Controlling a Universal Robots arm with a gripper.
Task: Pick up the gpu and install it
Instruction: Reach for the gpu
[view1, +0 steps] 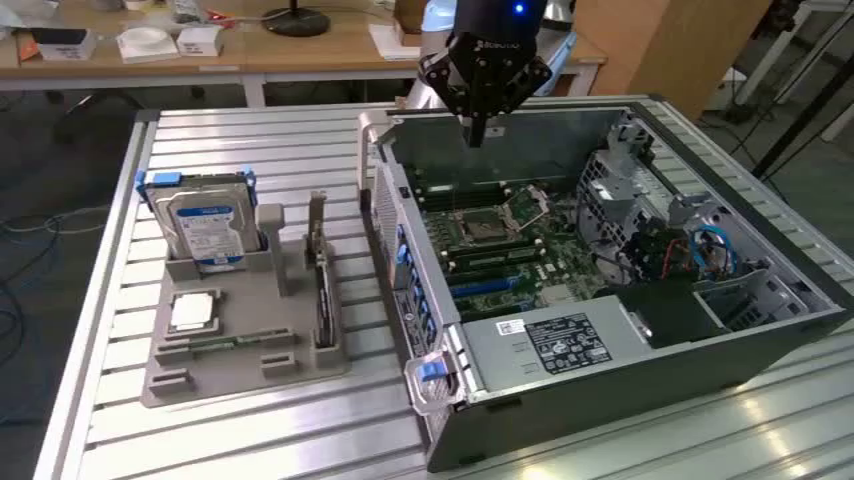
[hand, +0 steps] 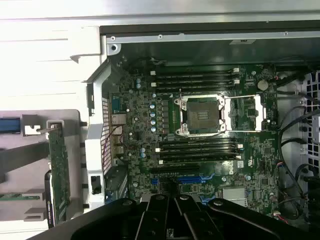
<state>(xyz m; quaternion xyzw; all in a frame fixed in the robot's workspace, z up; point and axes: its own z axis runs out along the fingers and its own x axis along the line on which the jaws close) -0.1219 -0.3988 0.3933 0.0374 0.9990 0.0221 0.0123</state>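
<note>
Exterior view: my gripper (view1: 474, 135) shut, empty, over the open case (view1: 561, 130). The gpu (view1: 322, 300) stands edge-up in the grey holder (view1: 174, 385) alongside, probably for easy pinching.

The gpu (hand: 59, 172) is green, the motherboard (hand: 260, 160) dark green, the holder (view1: 227, 375) grey, the hard drive (view1: 207, 230) blue-labelled.

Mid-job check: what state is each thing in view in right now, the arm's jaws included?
gripper: jaws shut, empty, above the inside of the case.
gpu: standing on edge in the gray holder, not picked up.
hard drive: upright in the holder.
processor chip: lying flat in the holder.
computer case: on its side, open.
processor socket: open, no chip in it.
</note>
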